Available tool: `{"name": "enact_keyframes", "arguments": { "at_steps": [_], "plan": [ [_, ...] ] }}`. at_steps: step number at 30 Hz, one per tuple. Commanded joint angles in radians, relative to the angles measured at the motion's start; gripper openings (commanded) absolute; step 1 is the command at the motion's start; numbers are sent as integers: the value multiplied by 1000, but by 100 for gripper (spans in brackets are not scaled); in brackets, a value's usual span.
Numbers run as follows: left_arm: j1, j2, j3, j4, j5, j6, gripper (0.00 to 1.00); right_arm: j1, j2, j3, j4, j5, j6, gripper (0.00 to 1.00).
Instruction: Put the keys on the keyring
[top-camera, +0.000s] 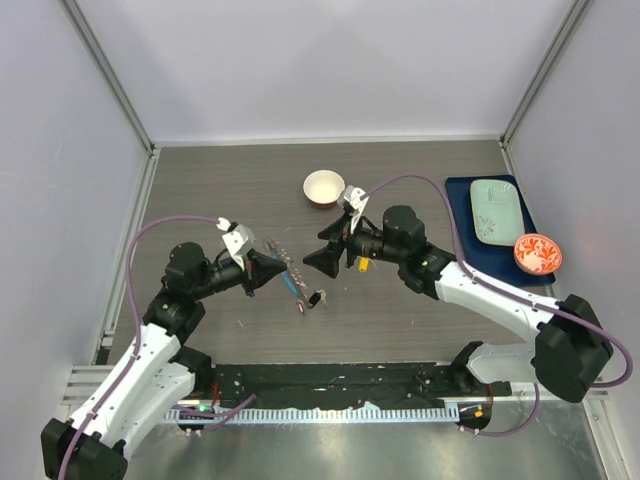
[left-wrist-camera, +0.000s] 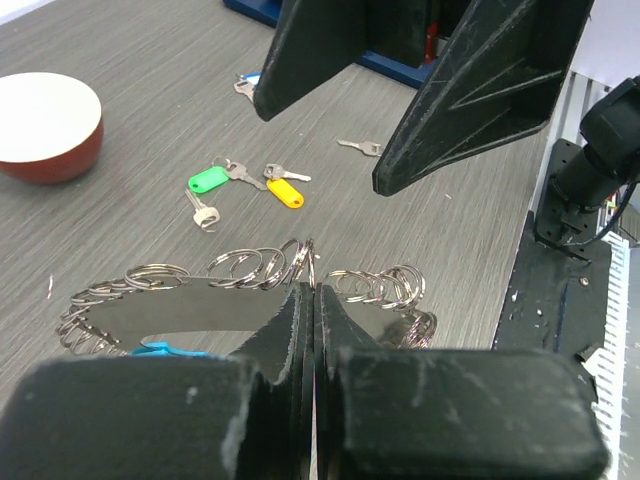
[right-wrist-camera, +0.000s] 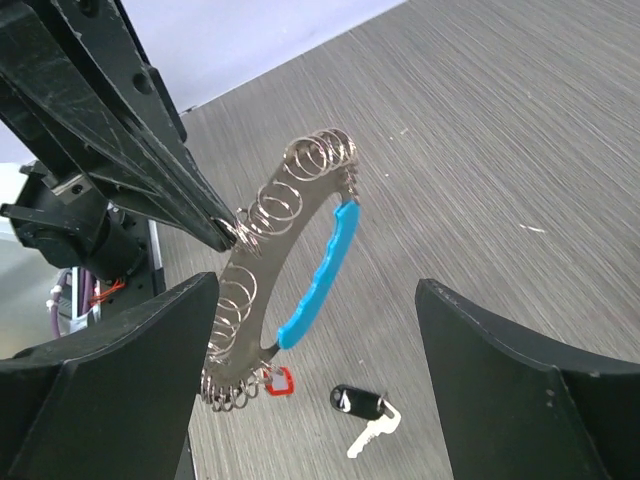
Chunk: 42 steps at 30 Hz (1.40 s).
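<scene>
left claw (top-camera: 266, 270) pinching keyring (top-camera: 289, 274) | right claw (top-camera: 320, 250) spread, just beside it | black-tagged key (top-camera: 318, 297) lying nearby

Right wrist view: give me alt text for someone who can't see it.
The shut left end effector pinches the keyring by its rim and holds it tilted on edge, its curved blue tag facing the camera. A red tag shows at its lower end, and a black-tagged key lies on the grey table. The right end effector stands open in the foreground.

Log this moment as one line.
left gripper: shut on silvery wire keyring with blue plastic tag | right gripper: open, empty | green-tagged silver key, yellow-tagged silver key: loose on grey table
</scene>
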<state>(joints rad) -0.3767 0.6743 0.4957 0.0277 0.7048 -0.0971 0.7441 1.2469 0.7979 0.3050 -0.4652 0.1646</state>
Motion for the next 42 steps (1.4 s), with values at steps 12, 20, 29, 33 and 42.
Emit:
{"name": "enact_keyframes", "arguments": {
  "at_steps": [12, 20, 29, 33, 42],
  "plan": [
    [5, -16, 40, 107, 78, -4, 0, 11, 82, 80, 89, -95, -4, 86],
    [5, -15, 40, 120, 102, -10, 0, 20, 111, 99, 86, -90, -5, 86],
    [5, -18, 27, 159, 193, -27, 0, 20, 187, 205, 14, 118, 16, 85],
    [5, -41, 18, 167, 159, -32, 0, 18, 201, 233, -92, 253, 24, 84],
    [5, -38, 41, 74, 51, 10, 0, 17, 79, 172, -92, 244, 4, 84]
  ]
}}
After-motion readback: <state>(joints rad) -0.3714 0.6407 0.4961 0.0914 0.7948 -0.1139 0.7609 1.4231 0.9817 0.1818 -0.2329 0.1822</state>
